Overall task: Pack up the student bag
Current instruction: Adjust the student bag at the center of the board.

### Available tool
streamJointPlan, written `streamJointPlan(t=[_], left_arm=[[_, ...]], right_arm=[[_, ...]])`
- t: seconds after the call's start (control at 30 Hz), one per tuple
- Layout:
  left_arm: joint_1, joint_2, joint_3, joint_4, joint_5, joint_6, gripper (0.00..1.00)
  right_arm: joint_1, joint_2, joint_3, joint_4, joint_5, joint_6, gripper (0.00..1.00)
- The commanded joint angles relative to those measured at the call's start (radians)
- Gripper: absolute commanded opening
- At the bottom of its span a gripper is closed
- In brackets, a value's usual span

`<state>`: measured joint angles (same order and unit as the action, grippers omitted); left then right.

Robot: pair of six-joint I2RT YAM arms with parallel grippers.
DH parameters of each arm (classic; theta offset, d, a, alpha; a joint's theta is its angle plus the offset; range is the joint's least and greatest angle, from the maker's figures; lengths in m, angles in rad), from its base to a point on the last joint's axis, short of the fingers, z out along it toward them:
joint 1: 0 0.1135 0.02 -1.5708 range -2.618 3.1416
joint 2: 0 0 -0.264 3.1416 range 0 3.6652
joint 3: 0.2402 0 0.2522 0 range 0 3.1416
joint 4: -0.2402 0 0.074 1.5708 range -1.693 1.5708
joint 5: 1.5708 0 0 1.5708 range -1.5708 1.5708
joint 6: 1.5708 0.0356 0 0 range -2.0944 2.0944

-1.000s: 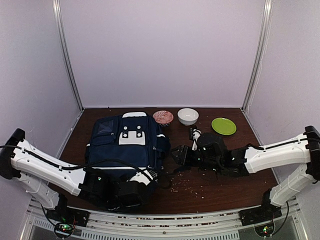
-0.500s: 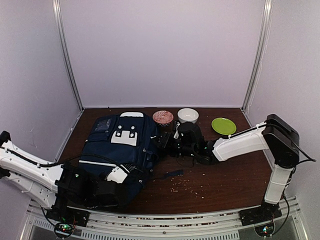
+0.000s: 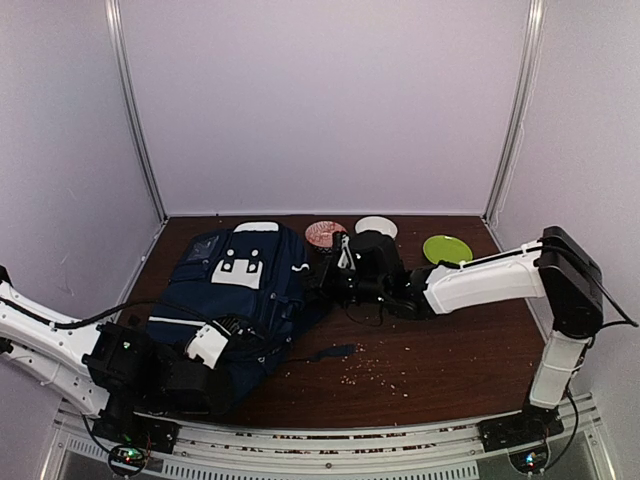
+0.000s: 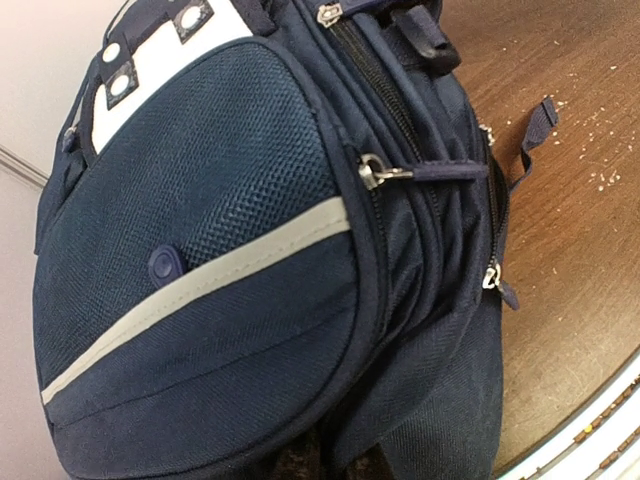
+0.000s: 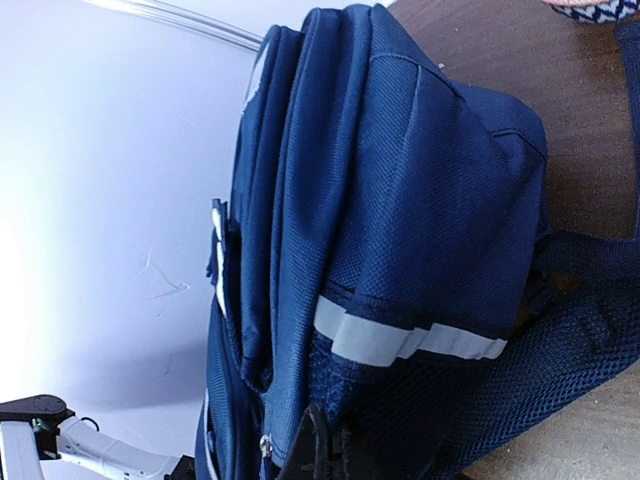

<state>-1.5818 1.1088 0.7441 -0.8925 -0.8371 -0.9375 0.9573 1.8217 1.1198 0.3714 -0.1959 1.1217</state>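
The student bag (image 3: 245,285), a large navy backpack with grey stripes and a white buckle patch, lies tilted on the left half of the wooden table (image 3: 450,340). My left gripper (image 3: 230,338) is at its near bottom end, shut on a fold of fabric. In the left wrist view the student bag (image 4: 230,250) fills the frame, and the left gripper (image 4: 335,465) barely shows under the cloth. My right gripper (image 3: 322,280) presses into the bag's right side. In the right wrist view the right gripper (image 5: 335,450) is shut on the bag's side (image 5: 400,200), just below the grey stripe.
A pink patterned bowl (image 3: 325,234), a white bowl (image 3: 377,226) and a green plate (image 3: 447,250) stand along the back. Crumbs (image 3: 370,372) lie scattered on the near middle of the table. A loose dark strap (image 3: 330,352) trails from the bag.
The bag has slid left and toward the near-left corner with the left arm pulling back. The right arm swung left to the bag's side and shut its jaws there.
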Motion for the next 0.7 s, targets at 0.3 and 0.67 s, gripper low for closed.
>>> streamJointPlan(t=[0.3, 0.67], left_arm=[[-0.007, -0.03, 0.014, -0.102, -0.145, -0.077, 0.0], [0.046, -0.01, -0.02, 0.326, -0.214, 0.298, 0.0]], right_arm=[[0.13, -0.446, -0.211, -0.107, 0.161, -0.098, 0.0], [0.169, -0.696, -0.515, -0.243, 0.395, -0.086, 0.0]])
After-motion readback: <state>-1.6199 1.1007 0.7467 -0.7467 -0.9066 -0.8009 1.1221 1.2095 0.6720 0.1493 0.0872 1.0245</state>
